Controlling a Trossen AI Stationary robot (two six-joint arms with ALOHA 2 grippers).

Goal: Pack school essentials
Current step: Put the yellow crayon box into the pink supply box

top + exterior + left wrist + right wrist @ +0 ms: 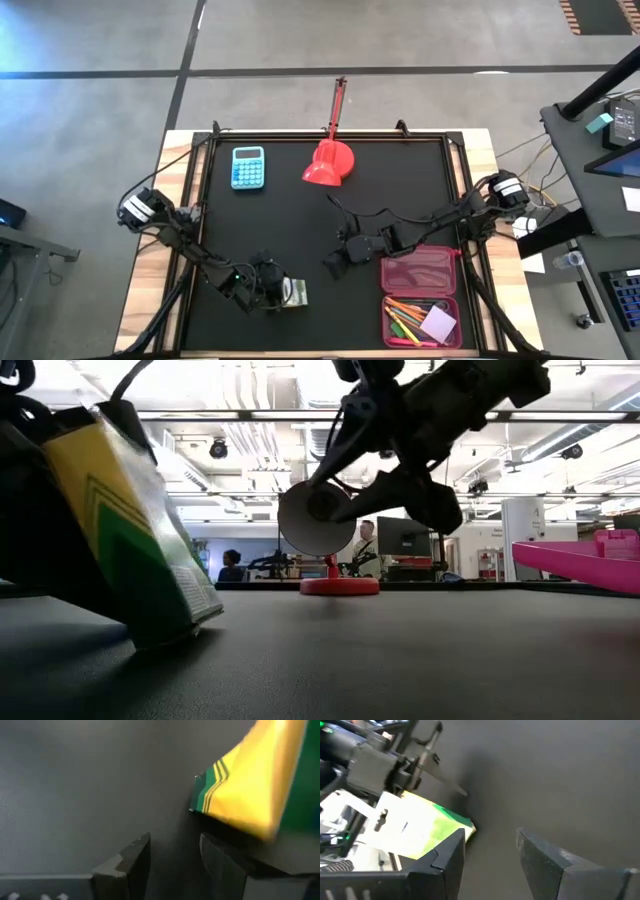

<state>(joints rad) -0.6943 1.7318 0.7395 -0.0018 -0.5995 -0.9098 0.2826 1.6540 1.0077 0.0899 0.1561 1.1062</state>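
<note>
Arms: two. My left gripper (283, 293) is low at the near edge of the black table mat (300, 225), at the crayon box; my right gripper (335, 262) hangs over the middle of the mat, near the pink case.
Left gripper state: in the left wrist view my two fingers (131, 857) stand apart with bare mat between them, and the crayon box lies beside one finger; I cannot tell whether it touches.
Right gripper state: fingers (451, 851) spread, nothing between them, pointed toward the crayon box.
Crayon box: one, yellow-green (294, 293) (140, 530) (250, 795) (427, 831). In the low view it is tilted, one lower edge on the mat, top leaning away toward my left arm. Yellow face with green chevron stripes; a pale panel of print too small to read.
Pink case: one, hinged, lying open at the near right corner (420, 269); two halves, the farther one bare.
Case contents: pencils and pens (405, 315) in orange, yellow, green and pink, too crowded to count, long axes roughly across the near half; one pale pink note pad (438, 323) on top of them.
Calculator: one, light blue (248, 167), far left of the mat; key legends unreadable.
Red domed object: one (327, 165), far centre, its red stick (339, 105) pointing away over the table's far edge.
People: two in the room beyond, seen in the low view (369, 550).
</note>
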